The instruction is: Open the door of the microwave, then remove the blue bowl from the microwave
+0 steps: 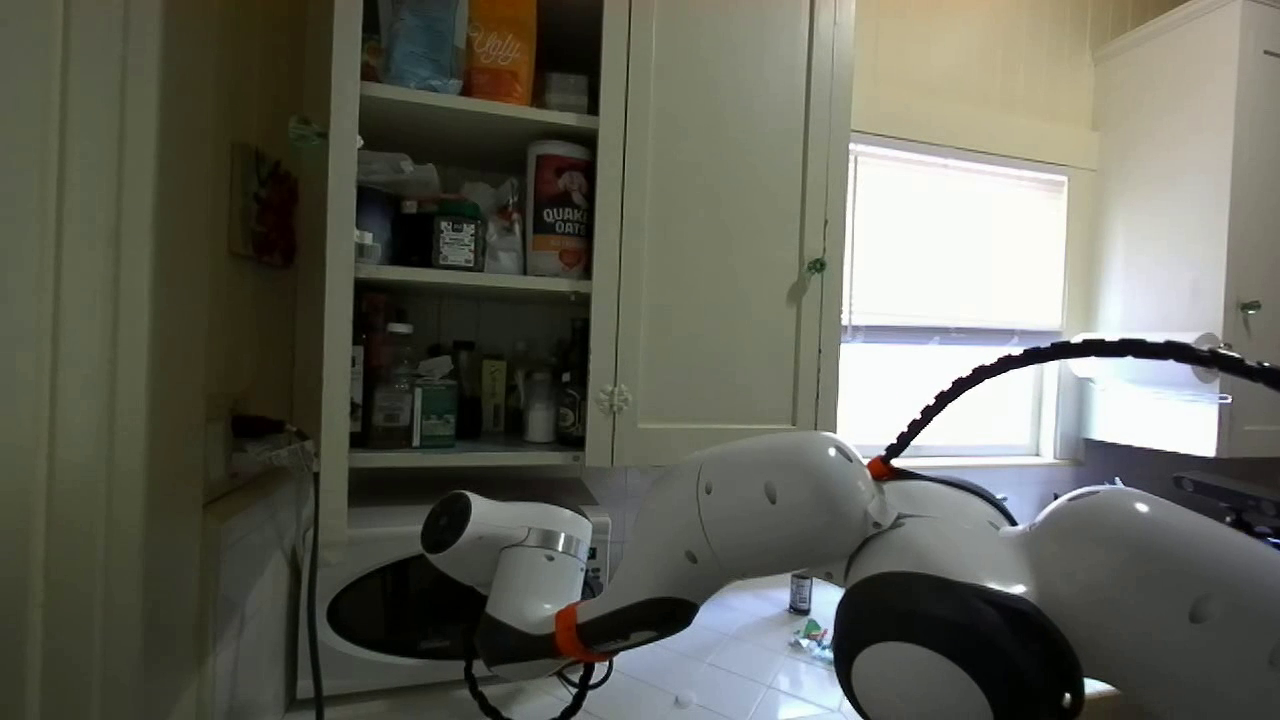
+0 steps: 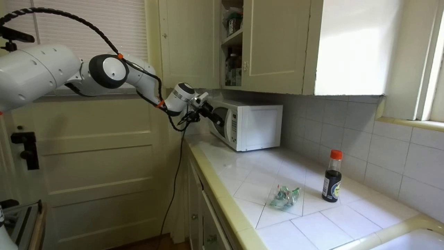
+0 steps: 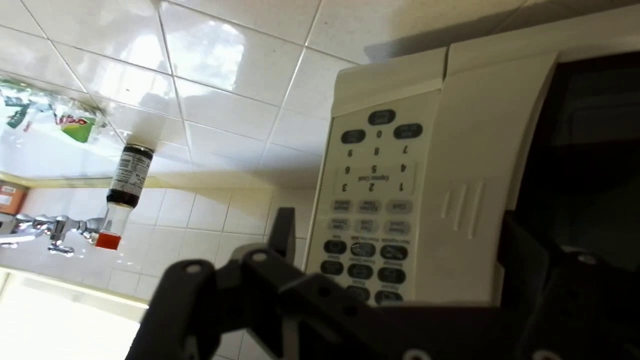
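The white microwave (image 2: pixel 261 127) stands at the far end of the counter, in all views. Its door (image 3: pixel 462 160) lies flush beside the button panel (image 3: pixel 370 200), so it appears closed. My gripper (image 3: pixel 396 217) is open, with nothing held. One finger (image 3: pixel 283 227) is off past the panel's outer edge. The opposite finger is dark against the door's window (image 3: pixel 590 110). In an exterior view the fingertips reach close to the door handle (image 2: pixel 228 124); whether they touch cannot be told. The blue bowl is out of view.
On the tiled counter (image 2: pixel 242 170) are a red-capped dark bottle (image 2: pixel 332 184) and a crumpled plastic bag (image 2: pixel 285 198). An open cupboard (image 1: pixel 470 280) hangs above the microwave. The sink (image 2: pixel 412 239) is at the near end. A cord (image 2: pixel 175 194) hangs off the counter's front.
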`<act>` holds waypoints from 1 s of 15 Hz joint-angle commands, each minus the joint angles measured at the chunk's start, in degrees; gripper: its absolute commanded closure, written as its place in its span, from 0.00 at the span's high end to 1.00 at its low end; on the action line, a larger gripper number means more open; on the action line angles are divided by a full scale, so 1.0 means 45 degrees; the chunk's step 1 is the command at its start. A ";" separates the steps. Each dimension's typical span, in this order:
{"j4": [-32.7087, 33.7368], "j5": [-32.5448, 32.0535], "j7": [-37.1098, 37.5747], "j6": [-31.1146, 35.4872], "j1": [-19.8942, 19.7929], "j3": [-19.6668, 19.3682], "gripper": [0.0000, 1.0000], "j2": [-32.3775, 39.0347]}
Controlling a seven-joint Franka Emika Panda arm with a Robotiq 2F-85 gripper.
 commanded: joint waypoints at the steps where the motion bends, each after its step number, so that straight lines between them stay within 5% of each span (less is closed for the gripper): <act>1: -0.2694 0.0384 0.0529 -0.0979 0.0252 0.0082 1.00 -0.1663; 12: -0.4895 -0.0831 0.2019 -0.0262 0.0949 -0.0342 1.00 -0.2220; 13: -0.5042 -0.0808 0.2039 -0.0183 0.0936 -0.0252 0.75 -0.2312; 15: -0.5237 -0.0820 0.2175 -0.0054 0.1017 -0.0215 0.70 -0.2410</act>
